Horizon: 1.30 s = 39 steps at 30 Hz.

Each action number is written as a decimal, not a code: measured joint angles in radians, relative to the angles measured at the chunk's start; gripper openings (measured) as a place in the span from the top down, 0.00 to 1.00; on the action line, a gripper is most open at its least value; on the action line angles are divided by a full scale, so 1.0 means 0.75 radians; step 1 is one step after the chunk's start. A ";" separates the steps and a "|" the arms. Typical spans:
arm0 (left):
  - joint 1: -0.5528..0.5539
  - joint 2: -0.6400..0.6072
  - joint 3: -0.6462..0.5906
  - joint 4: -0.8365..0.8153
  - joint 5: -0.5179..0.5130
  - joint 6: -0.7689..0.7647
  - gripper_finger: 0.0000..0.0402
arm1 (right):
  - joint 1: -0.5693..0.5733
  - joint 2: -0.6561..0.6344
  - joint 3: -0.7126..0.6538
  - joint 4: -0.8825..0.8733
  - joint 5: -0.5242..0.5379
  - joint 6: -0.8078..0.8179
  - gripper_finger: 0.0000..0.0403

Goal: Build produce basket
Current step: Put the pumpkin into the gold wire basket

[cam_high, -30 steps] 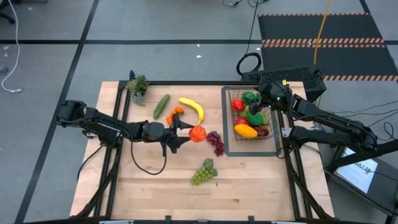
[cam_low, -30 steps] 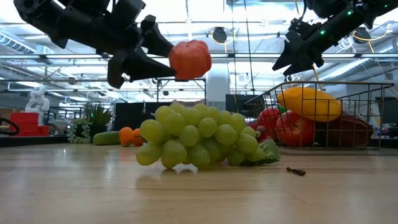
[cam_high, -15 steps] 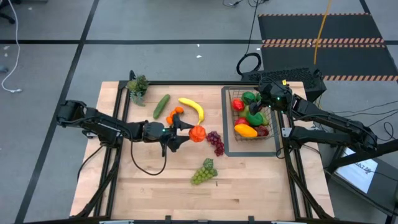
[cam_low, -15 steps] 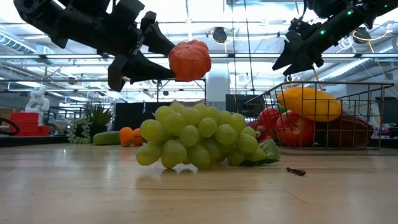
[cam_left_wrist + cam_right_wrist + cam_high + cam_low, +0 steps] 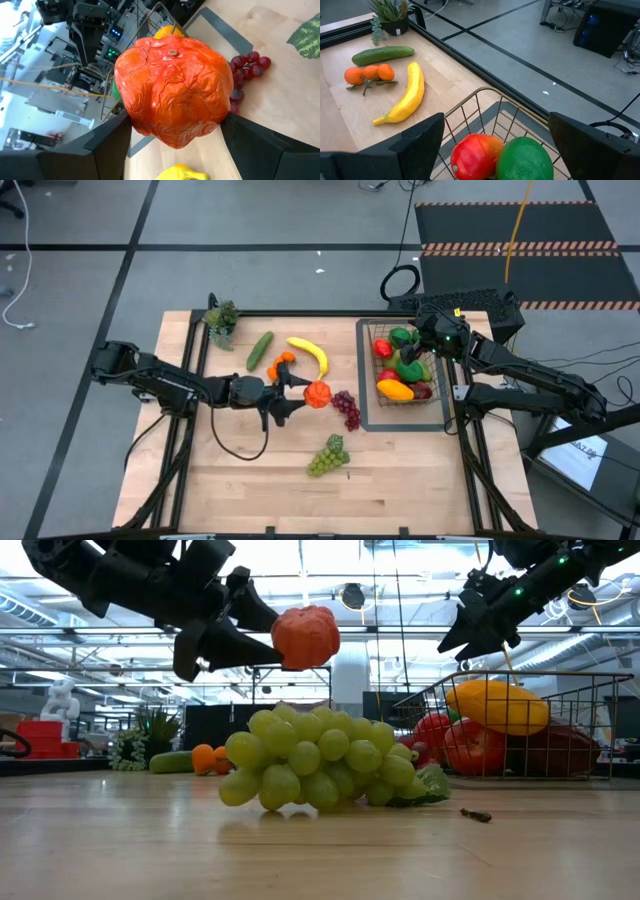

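Since a second ago almost nothing has shifted: the left pincer stays clenched on the orange pepper, held clear above the table, so the carry to the basket is paused or barely creeping, and the pepper has yet to be delivered.

Left to right from that pincer: behind it and to its left stands one potted plant; nearer, one cucumber, one sprig of three small oranges and one banana lie on the table beyond the fingers. Just past the pepper lies one bunch of purple grapes; on the near side of it, one bunch of green grapes.

Further right, well apart from the left pincer, the basket sits inside a dark outline on the table. It holds one yellow mango, two or so red pieces and some green ones; the pile hides an exact count.

The right pincer hovers over the basket's far corner, fingers spread, holding nothing.
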 joint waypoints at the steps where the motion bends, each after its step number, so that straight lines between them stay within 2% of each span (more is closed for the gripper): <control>1: 0.000 0.000 0.000 0.000 0.001 -0.018 0.27 | 0.000 0.000 0.000 0.000 0.000 0.000 0.13; 10: 0.000 0.001 0.000 -0.001 0.001 -0.190 0.27 | 0.000 0.000 0.000 0.004 0.000 0.000 0.13; 15: 0.000 0.001 0.000 -0.002 0.002 -0.359 0.27 | 0.000 0.000 0.000 0.004 0.000 0.000 0.13; 20: -0.002 0.001 0.000 -0.002 0.012 -0.598 0.27 | 0.000 0.000 0.000 0.004 0.000 0.000 0.13; 27: -0.002 0.001 0.000 -0.002 0.016 -1.051 0.27 | 0.000 0.000 0.000 0.010 0.000 -0.032 0.13; 39: -0.002 0.001 -0.001 -0.002 0.016 -1.574 0.27 | 0.000 0.000 0.000 0.112 -0.001 -0.139 0.13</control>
